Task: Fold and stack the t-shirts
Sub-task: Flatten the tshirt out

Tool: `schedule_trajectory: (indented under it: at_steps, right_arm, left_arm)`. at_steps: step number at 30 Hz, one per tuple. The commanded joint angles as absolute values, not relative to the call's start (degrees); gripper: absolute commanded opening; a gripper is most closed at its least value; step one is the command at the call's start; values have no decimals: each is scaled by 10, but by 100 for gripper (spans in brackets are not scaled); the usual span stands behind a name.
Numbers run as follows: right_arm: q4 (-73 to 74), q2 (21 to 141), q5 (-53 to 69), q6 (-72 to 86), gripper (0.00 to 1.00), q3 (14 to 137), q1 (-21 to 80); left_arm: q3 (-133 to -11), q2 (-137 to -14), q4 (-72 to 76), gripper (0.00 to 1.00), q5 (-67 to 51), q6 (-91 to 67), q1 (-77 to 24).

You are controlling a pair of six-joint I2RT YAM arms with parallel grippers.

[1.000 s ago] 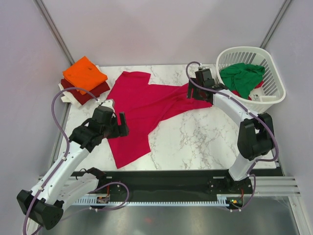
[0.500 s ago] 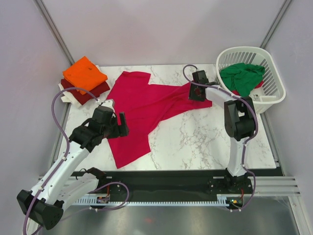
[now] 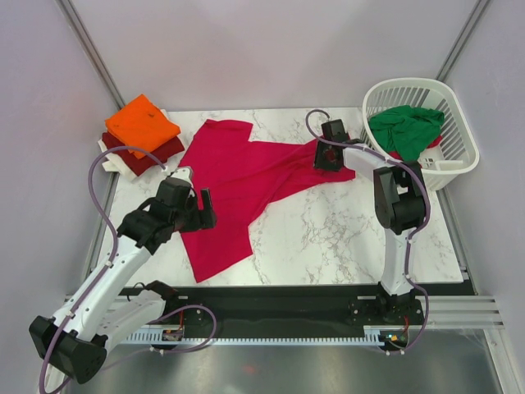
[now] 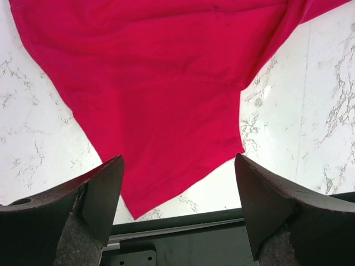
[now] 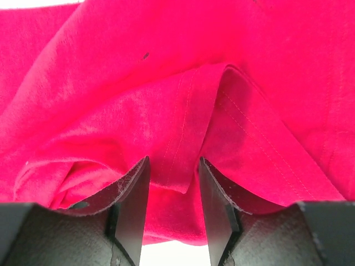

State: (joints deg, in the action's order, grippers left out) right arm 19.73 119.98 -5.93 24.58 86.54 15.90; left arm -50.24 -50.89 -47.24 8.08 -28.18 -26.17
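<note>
Crimson t-shirt (image 3: 246,176) | right hand (image 5: 173,163) pinches fold, wrist-view only | left hand (image 4: 178,160) spread

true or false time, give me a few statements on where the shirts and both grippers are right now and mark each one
1. The orange t-shirt lies at the far left corner of the table. True.
2. The green t-shirt is spread flat on the table. False: it is bunched inside the white basket.
3. The left gripper is clamped on the crimson-red t-shirt. False: its fingers are wide apart above the shirt's near corner, with nothing held.
4. The right gripper has a fold of the crimson-red t-shirt between its fingers. True.
</note>
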Motion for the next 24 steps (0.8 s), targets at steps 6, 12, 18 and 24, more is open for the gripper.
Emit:
schedule_trajectory:
  at_steps: [6, 12, 18, 24]
  right_arm:
    - [191, 1130, -93, 250, 48, 829, 182]
    - [211, 1110, -192, 221, 49, 829, 214]
    - [213, 1131, -192, 214, 49, 848, 219]
    - [215, 1176, -200, 207, 49, 880, 219]
  left_arm:
    - [-502, -512, -466, 88, 91, -287, -263]
    - [-502, -514, -465, 88, 90, -287, -264]
    - [-502, -518, -465, 88, 91, -287, -264]
    - [-502, -519, -466, 88, 92, -287, -263]
